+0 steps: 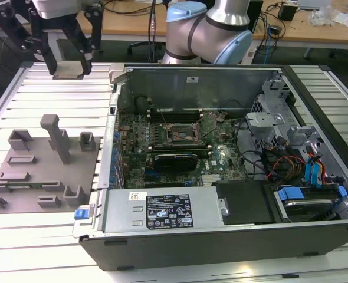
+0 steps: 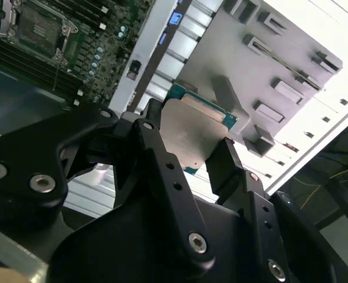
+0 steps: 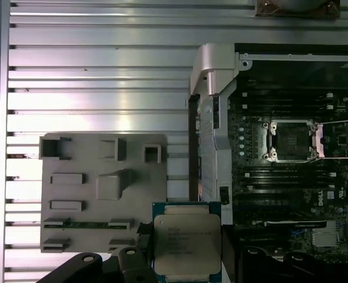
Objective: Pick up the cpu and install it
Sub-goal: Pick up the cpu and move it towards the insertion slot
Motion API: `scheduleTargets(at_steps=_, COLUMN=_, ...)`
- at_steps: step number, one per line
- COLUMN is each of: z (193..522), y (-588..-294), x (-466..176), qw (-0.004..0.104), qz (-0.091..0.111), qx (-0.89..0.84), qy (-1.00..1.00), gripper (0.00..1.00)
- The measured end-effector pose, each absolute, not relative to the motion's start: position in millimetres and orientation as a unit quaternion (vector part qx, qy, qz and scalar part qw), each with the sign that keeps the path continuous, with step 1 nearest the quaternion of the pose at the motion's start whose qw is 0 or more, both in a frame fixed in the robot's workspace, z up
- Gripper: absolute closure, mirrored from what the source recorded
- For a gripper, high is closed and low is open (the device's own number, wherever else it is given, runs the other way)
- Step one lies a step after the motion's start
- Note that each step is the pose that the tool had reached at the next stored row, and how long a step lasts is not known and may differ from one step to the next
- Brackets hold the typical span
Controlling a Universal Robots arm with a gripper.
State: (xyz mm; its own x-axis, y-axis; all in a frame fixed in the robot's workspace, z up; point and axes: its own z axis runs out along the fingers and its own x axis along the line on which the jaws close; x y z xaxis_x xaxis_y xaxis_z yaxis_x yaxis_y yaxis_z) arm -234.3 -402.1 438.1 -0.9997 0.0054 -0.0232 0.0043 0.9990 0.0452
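The cpu [image 1: 68,71], a flat square chip with a pale metal top, hangs above the slatted table at the exterior view's far left, clear of the grey tray [image 1: 44,171]. My gripper [image 1: 68,63] is shut on it, one black finger on each side. Both wrist views show the cpu [image 2: 191,132] [image 3: 187,244] with its green edge clamped between the fingers [image 2: 224,162]. The dark, metal-framed socket [image 1: 183,134] [image 3: 292,140] on the green motherboard lies apart from the chip, inside the open case, and its cover plate [image 3: 339,138] is swung aside.
The open computer case [image 1: 221,236] takes up the middle and the exterior view's right, with drive cages and cables [image 1: 298,159] inside. Blocks and a tall post [image 1: 57,137] stand on the grey tray. The arm's base [image 1: 209,29] rises behind the case.
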Motion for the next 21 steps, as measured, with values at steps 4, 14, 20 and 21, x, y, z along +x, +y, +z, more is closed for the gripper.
scheduleTargets(at_steps=4, z=438, y=-402, x=-220, qw=0.012, qz=0.023, qx=0.002, qy=1.0, gripper=0.45)
scheduleTargets(at_steps=14, z=438, y=-402, x=-188, qw=0.012, qz=0.023, qx=0.002, qy=1.0, gripper=0.45)
scheduleTargets(at_steps=20, z=436, y=-402, x=-187, qw=0.012, qz=0.023, qx=0.002, qy=1.0, gripper=0.45)
scheduleTargets(at_steps=21, z=436, y=-402, x=-186, qw=0.012, qz=0.023, qx=0.002, qy=1.0, gripper=0.45)
